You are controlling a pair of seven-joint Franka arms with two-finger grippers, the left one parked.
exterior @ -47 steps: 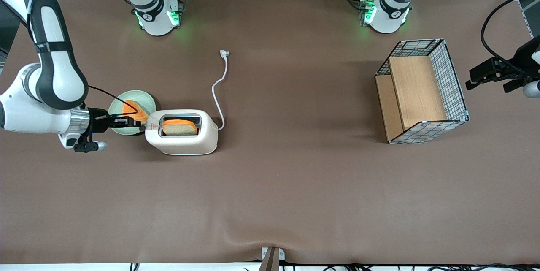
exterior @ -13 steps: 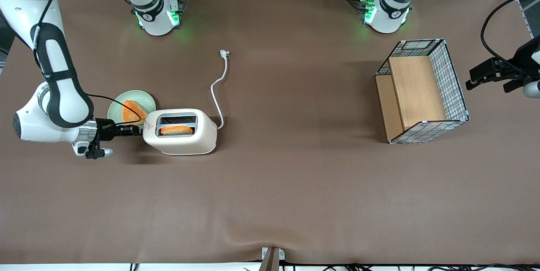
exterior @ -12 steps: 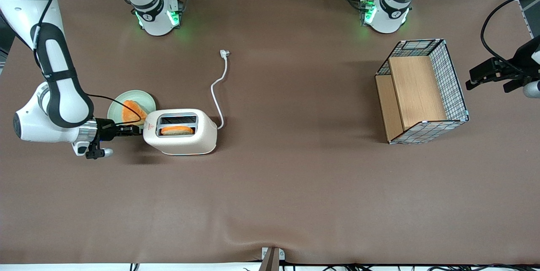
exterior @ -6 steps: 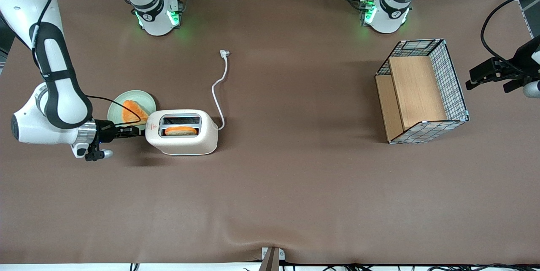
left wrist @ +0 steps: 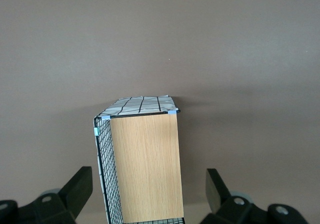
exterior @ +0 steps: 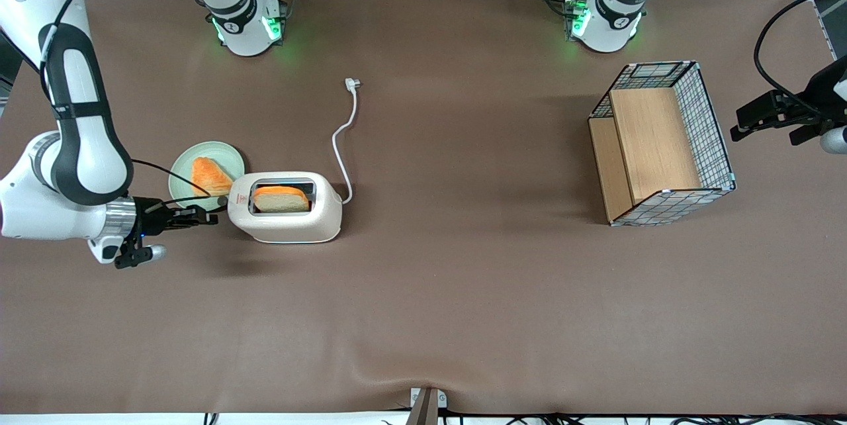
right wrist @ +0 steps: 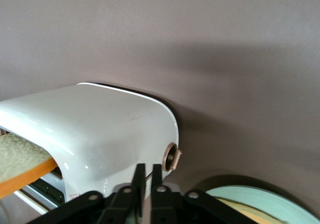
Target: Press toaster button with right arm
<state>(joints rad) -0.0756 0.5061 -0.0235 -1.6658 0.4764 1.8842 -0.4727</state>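
The cream-white toaster (exterior: 291, 218) stands on the brown table with a slice of toast (exterior: 281, 198) sticking up out of one slot. Its small brass-coloured button (exterior: 223, 200) protrudes from the narrow end by the red logo. My right arm's gripper (exterior: 212, 216) is low beside that end, a short gap from the toaster and slightly nearer the front camera than the button. Its black fingers are closed together and hold nothing. The right wrist view shows the fingertips (right wrist: 141, 176) just short of the toaster (right wrist: 115, 129), with the round knob (right wrist: 172, 157) beside them and untouched.
A pale green plate (exterior: 228, 159) with an orange bread piece (exterior: 208, 175) sits beside the toaster, farther from the front camera than the gripper; its rim shows in the right wrist view (right wrist: 260, 199). The white cord (exterior: 341, 134) trails away. A wire basket (exterior: 662, 143) stands toward the parked arm's end.
The toast, sunk in the slot a second ago, has popped up. My gripper has drawn back from the toaster's end, away from it and toward the front camera.
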